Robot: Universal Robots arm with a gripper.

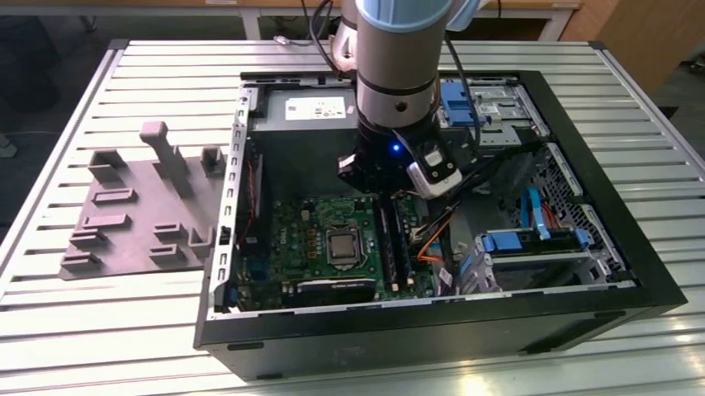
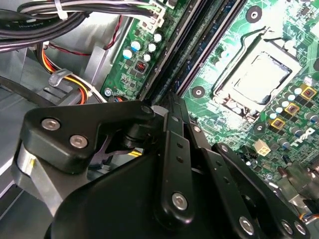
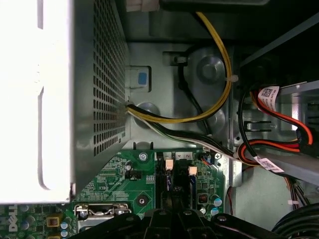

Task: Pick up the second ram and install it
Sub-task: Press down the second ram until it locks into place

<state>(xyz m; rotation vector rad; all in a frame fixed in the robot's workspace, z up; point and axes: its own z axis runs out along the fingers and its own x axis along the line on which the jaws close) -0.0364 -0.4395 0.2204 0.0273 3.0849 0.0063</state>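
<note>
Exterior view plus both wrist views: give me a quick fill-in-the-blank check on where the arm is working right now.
1. The pincer is lowered inside the open computer ____.
2. It sits over the memory slots beside the ____ socket on the green motherboard.
3. The grey slotted tray lies on the table, toward the exterior view's ____ of the case.

Missing words: case; processor; left

Nothing legible but the DELL logo on the motherboard. Beyond the motherboard [image 1: 330,243], on the grey power-supply box [image 1: 289,92], a white printed label [image 1: 319,108], its lettering too small to make out. Beside the motherboard in the first wrist view, white tags [image 3: 269,93] wrapped round red cables [image 3: 286,119], print blurred.
</note>
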